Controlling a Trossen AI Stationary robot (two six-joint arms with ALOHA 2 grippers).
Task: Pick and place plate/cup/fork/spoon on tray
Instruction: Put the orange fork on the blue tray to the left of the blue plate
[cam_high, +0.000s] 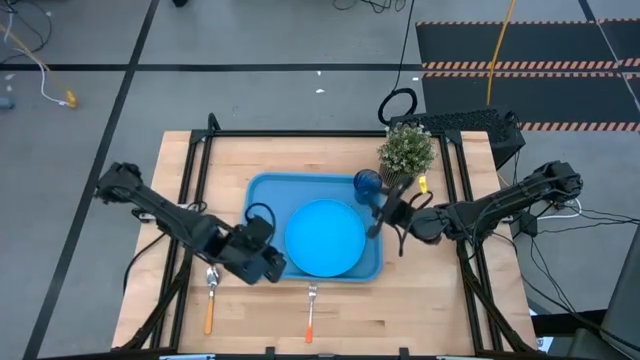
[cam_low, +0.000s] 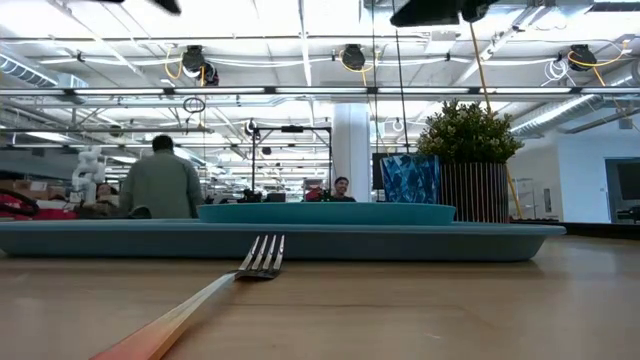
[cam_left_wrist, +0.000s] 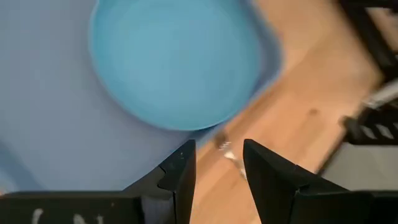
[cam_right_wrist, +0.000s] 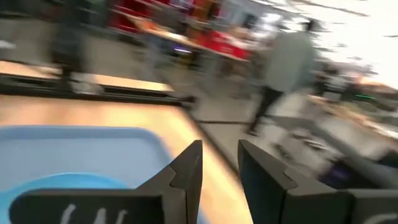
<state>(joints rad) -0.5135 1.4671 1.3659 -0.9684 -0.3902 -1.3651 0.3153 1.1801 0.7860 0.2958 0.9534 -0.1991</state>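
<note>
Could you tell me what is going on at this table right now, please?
Two robot arms are loading a tray. The plate and cup already sit on it; the fork and spoon lie on the table in front. The left gripper hovers empty near the spoon with its fingers apart; the right gripper is empty beside the cup.

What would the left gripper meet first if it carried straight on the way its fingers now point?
Probably the fork: in its wrist view the left gripper stands open and empty, with the silver tines showing in the gap between its fingers, on bare wood beside the plate. Depth is unclear, so it might reach the table first.
</note>
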